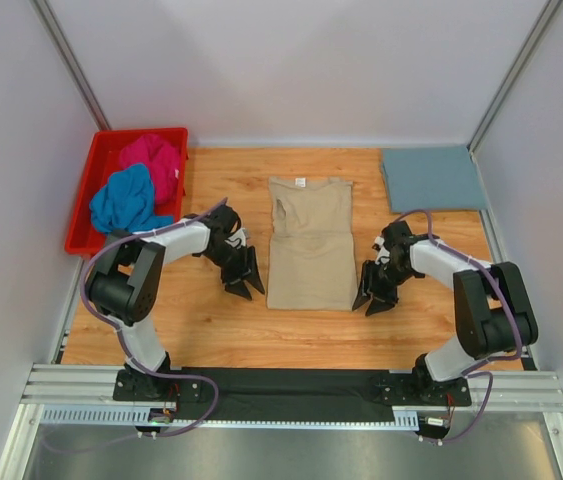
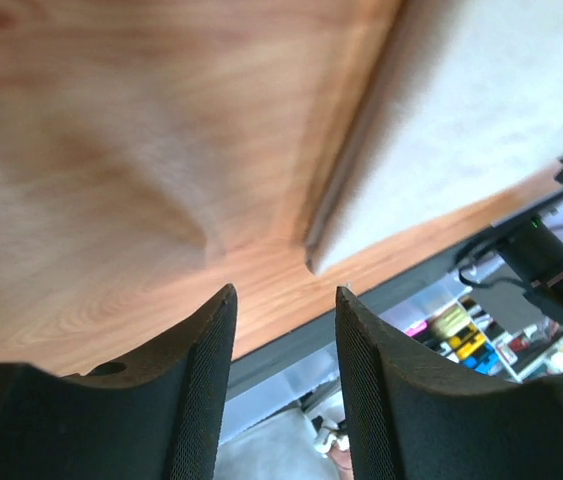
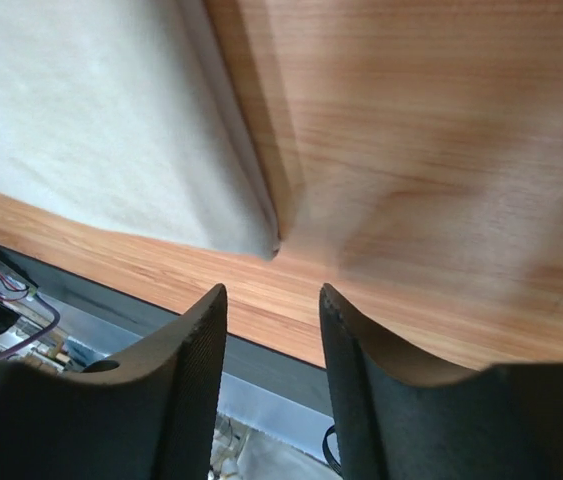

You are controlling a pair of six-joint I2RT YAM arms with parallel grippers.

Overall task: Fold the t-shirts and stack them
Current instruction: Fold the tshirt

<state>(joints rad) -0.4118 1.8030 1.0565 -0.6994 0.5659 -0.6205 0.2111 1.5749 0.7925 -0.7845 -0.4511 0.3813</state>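
Observation:
A beige t-shirt [image 1: 310,243] lies flat in the middle of the table, its sides folded in to a long rectangle. Its near left corner shows in the left wrist view [image 2: 481,130], its near right corner in the right wrist view [image 3: 101,130]. My left gripper [image 1: 242,284] is open and empty just left of the shirt's near left corner. My right gripper [image 1: 373,299] is open and empty just right of its near right corner. A folded grey-blue t-shirt [image 1: 432,178] lies at the back right. A magenta t-shirt [image 1: 153,159] and a bright blue t-shirt [image 1: 126,198] lie crumpled in the bin.
A red plastic bin [image 1: 83,205] stands at the back left edge of the wooden table [image 1: 211,320]. White walls close in the sides and back. A black rail [image 1: 291,385] runs along the near edge.

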